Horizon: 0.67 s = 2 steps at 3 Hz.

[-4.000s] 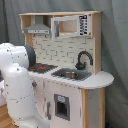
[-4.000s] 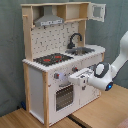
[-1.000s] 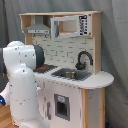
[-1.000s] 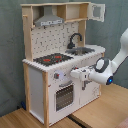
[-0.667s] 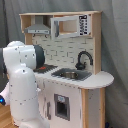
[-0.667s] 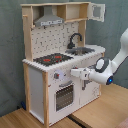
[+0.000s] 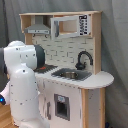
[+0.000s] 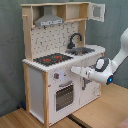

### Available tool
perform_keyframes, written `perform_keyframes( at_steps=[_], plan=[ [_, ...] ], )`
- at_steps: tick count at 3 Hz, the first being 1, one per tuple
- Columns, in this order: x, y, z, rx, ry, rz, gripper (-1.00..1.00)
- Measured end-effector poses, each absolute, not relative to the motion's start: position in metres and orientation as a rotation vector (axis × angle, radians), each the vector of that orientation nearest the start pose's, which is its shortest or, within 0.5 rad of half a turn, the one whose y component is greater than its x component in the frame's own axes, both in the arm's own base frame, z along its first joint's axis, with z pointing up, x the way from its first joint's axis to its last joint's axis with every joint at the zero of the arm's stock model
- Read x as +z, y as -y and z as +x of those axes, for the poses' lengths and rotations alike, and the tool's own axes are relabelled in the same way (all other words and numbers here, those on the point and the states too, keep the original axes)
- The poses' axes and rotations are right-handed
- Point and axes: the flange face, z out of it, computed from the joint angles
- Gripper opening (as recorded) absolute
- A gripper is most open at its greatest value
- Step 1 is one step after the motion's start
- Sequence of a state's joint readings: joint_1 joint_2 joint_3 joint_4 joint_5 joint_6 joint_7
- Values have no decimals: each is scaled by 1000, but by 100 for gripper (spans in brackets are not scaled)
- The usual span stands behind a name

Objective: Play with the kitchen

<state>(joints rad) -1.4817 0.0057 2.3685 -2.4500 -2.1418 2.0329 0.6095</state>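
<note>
Beside the white and light-wood toy kitchen [image 8: 55, 75], the claw [image 8: 75, 70] nears its knobs [image 8: 57, 76]. Claw state: cannot tell. Excess push may tip the unit.

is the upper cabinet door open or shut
Open: in the second exterior view the upper cabinet door swings outward from the kitchen.

A grey curtain [image 8: 10, 55] hangs as backdrop — below it, a wooden floor [image 8: 107, 107] of light planks.

Both exterior views near, facing the kitchen [image 7: 70, 75] [image 8: 60, 65] from opposite front corners
</note>
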Motion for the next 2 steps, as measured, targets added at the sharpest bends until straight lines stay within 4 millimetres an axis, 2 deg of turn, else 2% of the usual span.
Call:
perform_keyframes(
  at_steps=[2],
  plan=[
    [331,-353,350,1090,-1346,1091,-100]
  ],
)
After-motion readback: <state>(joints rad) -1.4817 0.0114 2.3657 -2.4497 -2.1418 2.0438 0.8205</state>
